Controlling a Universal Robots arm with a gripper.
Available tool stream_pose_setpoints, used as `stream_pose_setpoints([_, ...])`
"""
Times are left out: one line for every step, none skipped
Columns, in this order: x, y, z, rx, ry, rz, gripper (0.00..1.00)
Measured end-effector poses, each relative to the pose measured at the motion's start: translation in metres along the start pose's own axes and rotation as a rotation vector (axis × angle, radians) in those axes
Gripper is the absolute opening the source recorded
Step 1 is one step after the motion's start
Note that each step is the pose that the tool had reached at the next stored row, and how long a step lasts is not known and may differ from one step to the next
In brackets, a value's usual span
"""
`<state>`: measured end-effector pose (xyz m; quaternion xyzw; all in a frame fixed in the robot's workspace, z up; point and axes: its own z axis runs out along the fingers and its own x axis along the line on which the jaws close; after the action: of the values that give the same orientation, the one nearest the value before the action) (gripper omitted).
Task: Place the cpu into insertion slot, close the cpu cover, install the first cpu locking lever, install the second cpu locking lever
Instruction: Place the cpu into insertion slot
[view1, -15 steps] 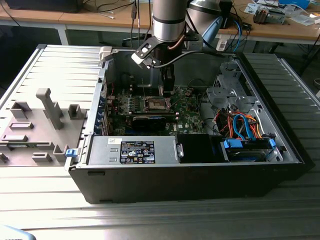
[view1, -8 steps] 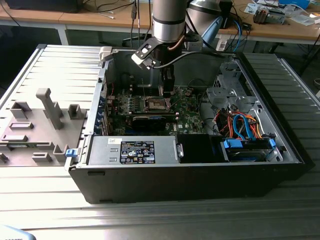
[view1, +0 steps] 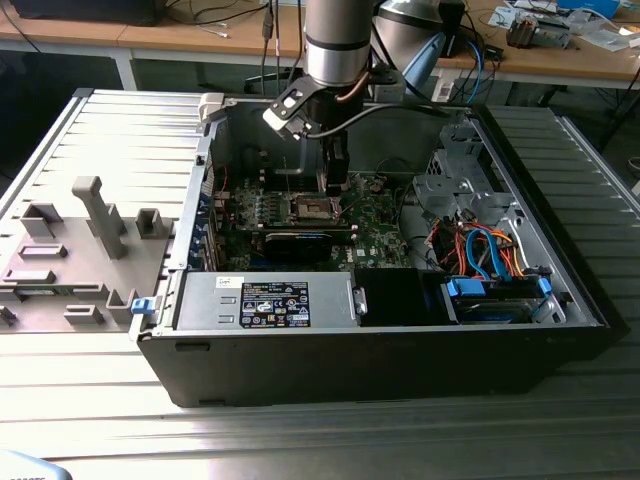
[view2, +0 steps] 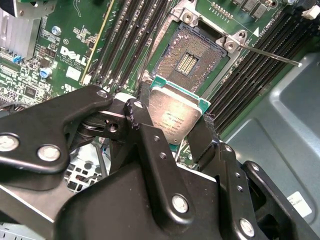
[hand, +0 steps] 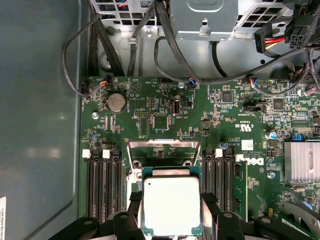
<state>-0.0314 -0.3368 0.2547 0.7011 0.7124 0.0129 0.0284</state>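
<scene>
Likely a lab or workshop: opened computer case (view1: 350, 365) on a ribbed metal bench (view1: 300, 440), cluttered desks (view1: 180, 40) behind.

table (view1: 300, 440): under everything.
computer case (view1: 350, 370): on the table, lying with the open side up.
fixture block (view1: 80, 250): on the table, at the exterior view's left of the case.
motherboard (view1: 385, 225): flat on the floor of the case.
insertion slot (view2: 187, 62): on the motherboard, between two groups of memory slots (hand: 102, 185).
cpu cover (hand: 165, 146): lifted off the slot, at one edge of it.
cpu (hand: 171, 205): over the slot, not in it, clamped between the fingers of the tool (view1: 337, 188).
power supply (view1: 265, 300): in the case, before the motherboard in the exterior view.
drive bay (view1: 490, 270): in the case, at the exterior view's right of the motherboard.
</scene>
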Motion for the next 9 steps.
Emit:
stream_pose_setpoints([0.0000, 0.0000, 0.0002, 0.0000, 0.0000, 0.000, 0.55])
stream_pose_setpoints([0.0000, 0.0000, 0.0004, 0.0000, -0.0001, 0.000, 0.55])
stream_pose_setpoints([0.0000, 0.0000, 0.0005, 0.0000, 0.0000, 0.000, 0.55])
stream_pose_setpoints([0.0000, 0.0000, 0.0007, 0.0000, 0.0000, 0.000, 0.55])
stream_pose_setpoints([0.0000, 0.0000, 0.0010, 0.0000, 0.0000, 0.000, 0.55])
stream_pose_setpoints([0.0000, -0.0001, 0.0011, 0.0000, 0.0000, 0.000, 0.55])
stream_pose_setpoints([0.0000, -0.0001, 0.0013, 0.0000, 0.0000, 0.000, 0.55])
stream_pose_setpoints([0.0000, -0.0001, 0.0015, 0.0000, 0.0000, 0.000, 0.55])
stream_pose_setpoints([0.0000, -0.0001, 0.0017, 0.0000, 0.0000, 0.000, 0.55])
